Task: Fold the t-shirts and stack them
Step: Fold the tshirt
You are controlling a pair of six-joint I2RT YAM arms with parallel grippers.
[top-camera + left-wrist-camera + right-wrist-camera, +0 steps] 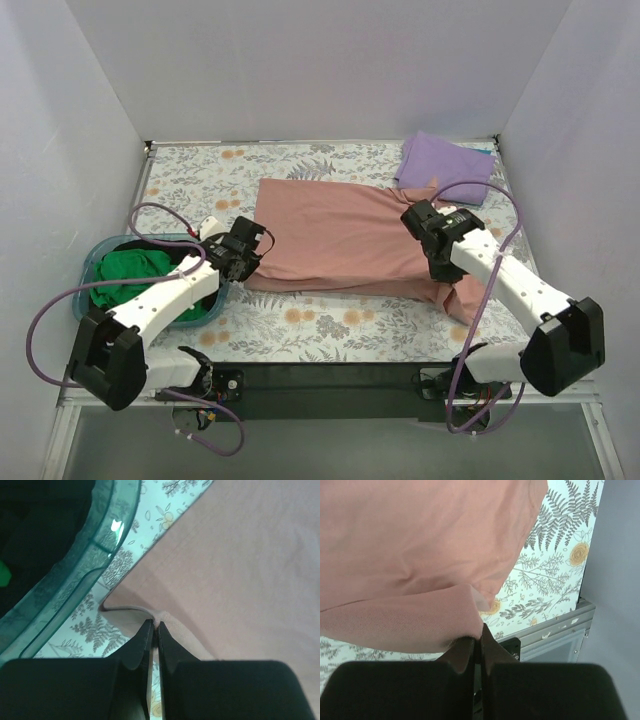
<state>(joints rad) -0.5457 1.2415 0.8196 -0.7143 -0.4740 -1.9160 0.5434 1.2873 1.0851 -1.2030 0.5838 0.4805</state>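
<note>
The dusty-pink t-shirt [340, 235] lies spread across the middle of the table. My left gripper [250, 255] is shut on its near-left edge [162, 615], beside the basket. My right gripper [437, 262] is shut on a lifted fold of the pink cloth [420, 620] at the shirt's near-right part. The lavender-purple t-shirt [445, 165] lies folded at the back right corner. The bright green t-shirt [135, 270] lies bunched inside the teal basket [92, 262].
The teal basket's rim [85, 565] stands close to the left of my left gripper. The table's metal front edge [555, 630] is just beyond my right gripper. White walls close in the sides and back.
</note>
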